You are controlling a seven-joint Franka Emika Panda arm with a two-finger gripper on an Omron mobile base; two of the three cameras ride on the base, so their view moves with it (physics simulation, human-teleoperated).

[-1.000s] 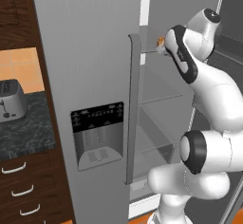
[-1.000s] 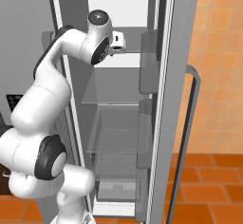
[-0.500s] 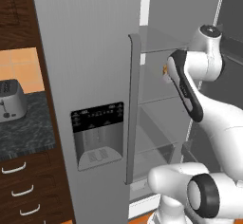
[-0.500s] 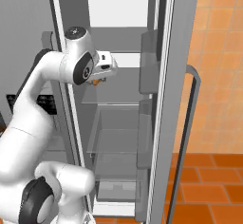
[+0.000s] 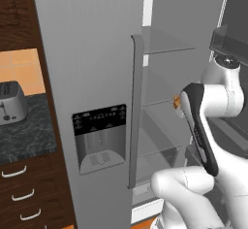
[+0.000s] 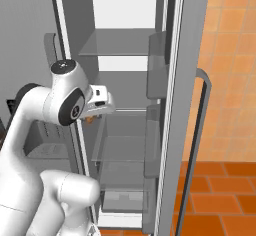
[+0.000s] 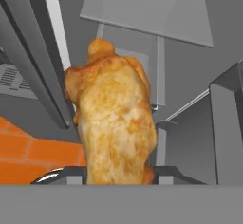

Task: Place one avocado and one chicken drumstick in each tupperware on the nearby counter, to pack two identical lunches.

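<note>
since a second ago the arm has swung down and back from the upper part of the fridge; the hand now sits lower, by the middle shelves, and it carries the drumstick with it.

golden-brown roasted chicken drumstick [image 7: 114, 118] is clamped in the gripper [image 7: 116, 173], jaws closed on its lower end, meat standing up between them. skin looks crisp, mottled orange-gold, knobbly bone end at the top. in the left base view just an orange sliver of it [image 5: 177, 102] shows past the dark forearm; in the right base view an orange bit [image 6: 90, 119] peeks under the white hand. it hangs in the air in front of the open compartment, touching no shelf.

progress, my read: early. one drumstick picked, not yet delivered. no tupperware or avocado in frame, so can't tell what's packed already. left to do: back out, drive to the counter, drop it in a container, then fetch the rest.

around it: tall grey fridge [image 5: 87, 53] with clear glass shelves [image 6: 120, 152], right door [image 6: 187, 105] swung open, left door with black dispenser panel [image 5: 99, 136] shut. black marbled stone counter [image 5: 29, 136] off to the left with a silver toaster [image 5: 12, 102] on it, dark-brown drawers [image 5: 24, 194] below.
</note>
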